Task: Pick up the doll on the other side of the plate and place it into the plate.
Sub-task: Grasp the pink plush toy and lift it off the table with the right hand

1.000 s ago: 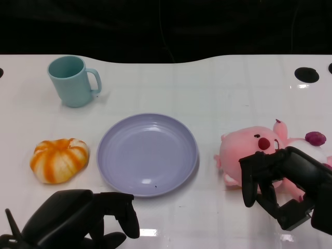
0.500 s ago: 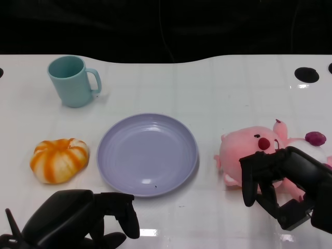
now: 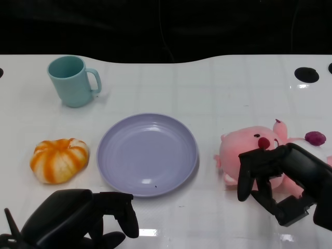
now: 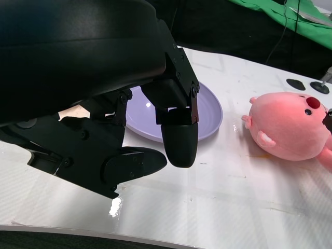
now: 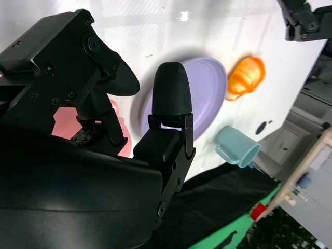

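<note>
The pink plush doll (image 3: 244, 150) lies on the white table to the right of the empty lavender plate (image 3: 148, 153). My right hand (image 3: 282, 181) hangs over the near side of the doll, fingers apart and bent down in front of it, gripping nothing. The doll's body behind the hand is partly hidden. The left wrist view shows the doll (image 4: 290, 127) to the right of the plate (image 4: 207, 111). My left hand (image 3: 78, 218) hovers above the table's near edge, in front of the plate's left part, fingers loosely bent and holding nothing.
An orange-and-white pumpkin toy (image 3: 58, 160) sits left of the plate. A teal mug (image 3: 71, 80) stands at the back left. Black round marks (image 3: 307, 74) are at the table's far right edge.
My right hand has shifted slightly left over the doll. The doll, plate and left hand have not moved.
</note>
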You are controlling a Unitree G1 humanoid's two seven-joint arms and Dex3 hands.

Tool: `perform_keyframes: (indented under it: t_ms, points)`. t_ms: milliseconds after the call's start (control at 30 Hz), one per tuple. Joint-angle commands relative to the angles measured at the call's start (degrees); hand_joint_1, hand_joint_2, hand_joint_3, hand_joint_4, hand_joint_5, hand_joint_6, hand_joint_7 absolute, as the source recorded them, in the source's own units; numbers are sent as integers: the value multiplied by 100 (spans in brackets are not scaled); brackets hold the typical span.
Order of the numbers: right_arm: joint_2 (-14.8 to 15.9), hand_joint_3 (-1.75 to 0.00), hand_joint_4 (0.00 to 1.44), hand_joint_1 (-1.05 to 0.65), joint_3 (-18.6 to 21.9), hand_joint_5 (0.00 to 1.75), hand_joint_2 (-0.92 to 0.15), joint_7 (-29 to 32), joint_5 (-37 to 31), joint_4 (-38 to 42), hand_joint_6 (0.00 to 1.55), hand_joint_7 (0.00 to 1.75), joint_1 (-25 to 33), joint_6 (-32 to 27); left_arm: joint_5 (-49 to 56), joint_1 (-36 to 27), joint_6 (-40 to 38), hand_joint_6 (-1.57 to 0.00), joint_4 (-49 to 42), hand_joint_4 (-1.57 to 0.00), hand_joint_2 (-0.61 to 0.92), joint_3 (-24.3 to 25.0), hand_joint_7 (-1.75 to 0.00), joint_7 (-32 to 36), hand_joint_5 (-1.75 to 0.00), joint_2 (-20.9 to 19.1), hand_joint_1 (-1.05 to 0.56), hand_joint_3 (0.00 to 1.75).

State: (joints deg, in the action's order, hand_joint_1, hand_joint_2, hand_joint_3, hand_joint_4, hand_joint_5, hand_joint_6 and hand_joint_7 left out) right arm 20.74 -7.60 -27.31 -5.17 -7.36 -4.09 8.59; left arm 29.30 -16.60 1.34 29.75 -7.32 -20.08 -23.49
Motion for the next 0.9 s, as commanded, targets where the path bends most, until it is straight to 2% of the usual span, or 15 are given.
perform_keyframes:
  t_ms: [33, 133, 167, 200, 267, 367, 400, 467, 633, 733, 900]
  points:
    - [21, -107, 74, -6, 128, 120, -41, 94, 67, 8, 79, 83, -120, 62, -8, 24, 15, -75, -13, -71, 74, 24, -110, 19, -143, -65, -20, 66]
    - [58, -91, 70, -8, 160, 105, -46, 113, 69, -4, 78, 64, -166, 182, -8, 19, -22, -75, 9, -71, 74, 21, -110, -10, -144, -66, -20, 66]
    - [70, -83, 61, -8, 167, 93, -50, 114, 68, -2, 72, 53, -181, 233, -11, 18, -23, -75, 9, -71, 74, 21, -111, -9, -144, -63, -20, 66]
    - [124, -77, 60, -9, 170, 87, -53, 125, -7, 14, 71, 47, -220, 340, -12, 18, -18, -75, 10, -71, 74, 20, -111, -5, -144, -60, -20, 66]
    - [231, -57, 42, -16, 170, 70, -64, 145, -169, 63, 57, 28, -286, 532, -7, 18, -17, -75, 12, -71, 73, 18, -111, -2, -144, -59, -20, 67]
    - [367, -30, 26, -25, 184, 64, -78, 205, -390, 206, 47, 12, -390, 838, -13, 17, -48, -75, 35, -71, 73, 15, -111, -26, -145, -57, -21, 67]
    - [405, -19, 15, -31, 196, 65, -82, 220, -445, 239, 42, 7, -418, 887, -9, 17, -52, -75, 40, -70, 73, 14, -111, -30, -145, -60, -21, 67]
    - [504, -9, 4, -41, 213, 64, -87, 234, -594, 272, 34, 3, -477, 912, 0, 16, -52, -74, 49, -70, 73, 10, -111, -25, -145, -59, -21, 67]
    - [730, -3, 0, -59, 287, 37, -91, 292, -996, 77, 21, 1, -536, 757, 3, 2, -43, -74, 62, -71, 73, 1, -111, -12, -145, -56, -21, 67]
    - [864, -1, 0, -68, 326, 21, -92, 249, -1351, -225, 13, 1, -573, 343, 1, -22, -61, -74, 113, -71, 73, 5, -112, -27, -145, -55, -22, 67]
    - [1068, -1, 0, -75, 248, 17, -92, 49, -1718, -370, 12, 1, -811, -219, 15, 2, -126, -74, 137, -70, 74, -13, -112, -45, -146, -42, -22, 66]
